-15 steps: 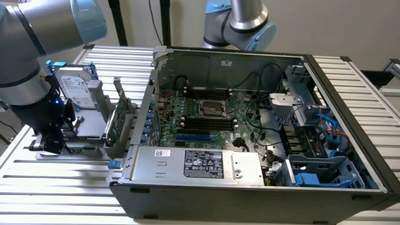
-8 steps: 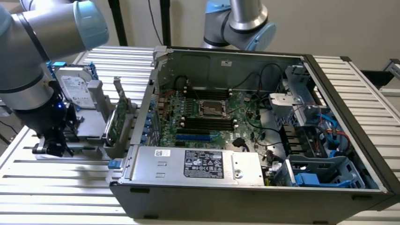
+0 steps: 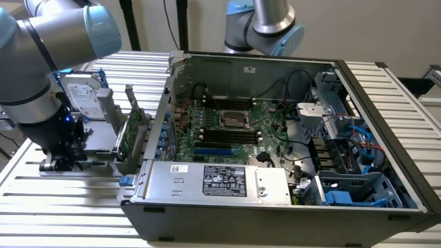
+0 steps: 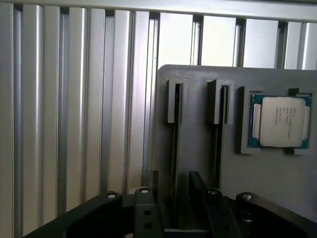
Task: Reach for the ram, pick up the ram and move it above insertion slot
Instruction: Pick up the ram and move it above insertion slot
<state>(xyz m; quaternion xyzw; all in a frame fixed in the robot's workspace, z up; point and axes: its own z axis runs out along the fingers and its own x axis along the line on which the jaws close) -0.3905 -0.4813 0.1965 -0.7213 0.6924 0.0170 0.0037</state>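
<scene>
Grey holder at the exterior view's left is carrying the ram edge-on in a slot; end effector is straddling it, fingers apart, empty, ram's length running between them.

Ribbed aluminium table, matt grey plastic holder, satin metal processor

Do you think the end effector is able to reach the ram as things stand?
Probably yes: the open end effector hangs directly over the ram, edge-on in its grey holder, with nothing between them.
</scene>
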